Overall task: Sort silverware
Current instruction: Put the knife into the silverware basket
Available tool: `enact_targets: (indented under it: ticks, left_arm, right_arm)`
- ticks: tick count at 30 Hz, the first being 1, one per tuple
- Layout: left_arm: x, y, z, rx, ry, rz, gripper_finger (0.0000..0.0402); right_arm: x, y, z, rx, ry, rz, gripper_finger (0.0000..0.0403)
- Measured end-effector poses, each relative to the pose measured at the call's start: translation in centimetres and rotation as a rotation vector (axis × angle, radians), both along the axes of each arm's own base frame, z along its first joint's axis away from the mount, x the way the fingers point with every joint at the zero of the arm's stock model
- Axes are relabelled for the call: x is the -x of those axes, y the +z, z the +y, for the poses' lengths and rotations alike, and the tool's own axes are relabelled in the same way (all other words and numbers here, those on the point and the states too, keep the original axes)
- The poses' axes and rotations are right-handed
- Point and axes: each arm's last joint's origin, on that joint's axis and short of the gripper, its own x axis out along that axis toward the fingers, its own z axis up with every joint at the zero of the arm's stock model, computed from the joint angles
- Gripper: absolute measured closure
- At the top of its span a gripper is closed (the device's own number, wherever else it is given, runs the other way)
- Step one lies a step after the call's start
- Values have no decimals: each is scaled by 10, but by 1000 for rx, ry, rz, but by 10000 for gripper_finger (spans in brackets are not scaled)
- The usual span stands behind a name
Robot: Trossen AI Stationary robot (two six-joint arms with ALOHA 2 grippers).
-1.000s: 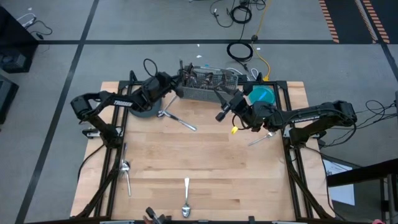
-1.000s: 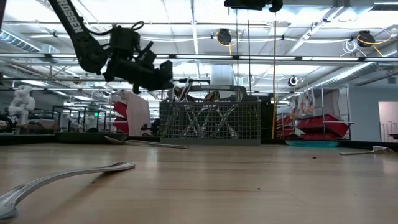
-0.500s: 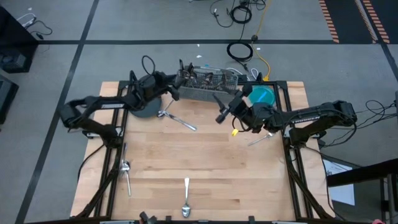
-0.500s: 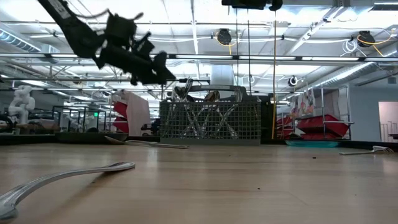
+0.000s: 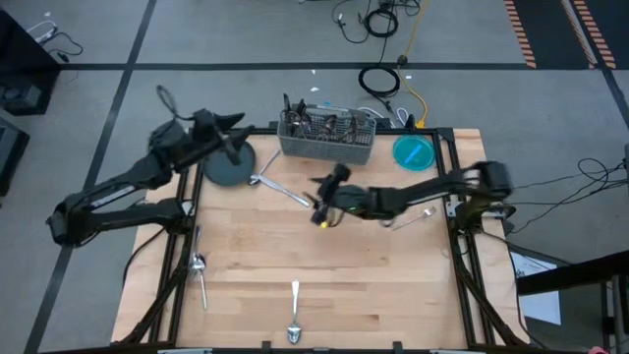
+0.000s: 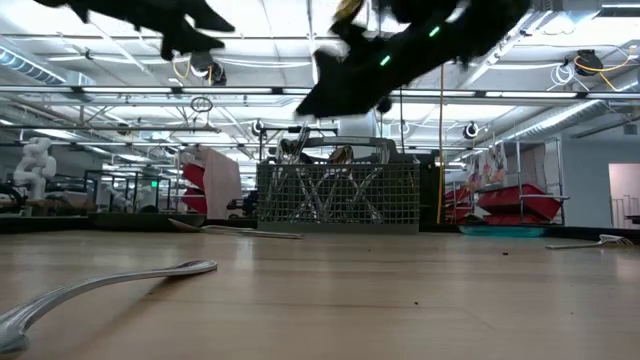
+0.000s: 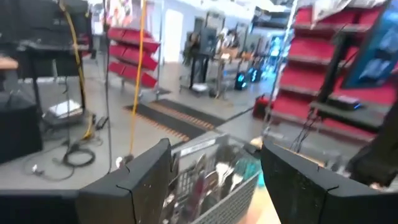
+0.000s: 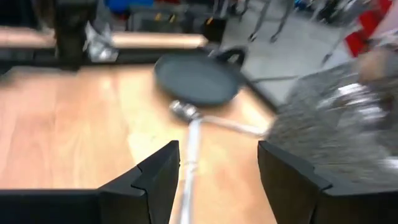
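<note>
Pale wooden slatted table. Near edge: 1 slim shiny metal spoon. Middle: right gripper, jaws parted, empty, above a long utensil. Far edge: dark round plate, grey wire-mesh caddy packed with silverware, teal disc. Left gripper, jaws wide, empty, raised near the plate.

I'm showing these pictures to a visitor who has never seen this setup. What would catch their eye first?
Probably the grey wire-mesh caddy at the table's far edge, bristling with silverware. Next, the right gripper, open and empty, reaching to mid-table over a utensil lying beside the dark round plate, while the left gripper hangs open above that plate. A stray spoon lies by the near edge.
</note>
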Motion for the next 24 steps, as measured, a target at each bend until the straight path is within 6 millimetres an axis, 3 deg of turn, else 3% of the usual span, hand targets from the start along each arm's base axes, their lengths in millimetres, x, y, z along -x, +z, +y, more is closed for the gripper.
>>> enact_targets:
  ticks: [3,7,11,17,24]
  left_arm:
    - [14,6,-11,7,-16,-39,155]
    - [26,5,-20,33,-22,-11,155]
    - [33,-2,-24,71,-17,53,155]
    - [35,-6,-25,104,-13,90,155]
    - [35,-7,-25,88,-13,103,155]
  right_arm:
    - [-37,-21,-4,-11,62,51,199]
    - [-81,-34,-14,27,86,154,199]
    - [-110,-42,-35,16,77,177,199]
    - [-129,-61,-58,-81,65,166,199]
    - [-128,-76,-75,-164,-5,169,199]
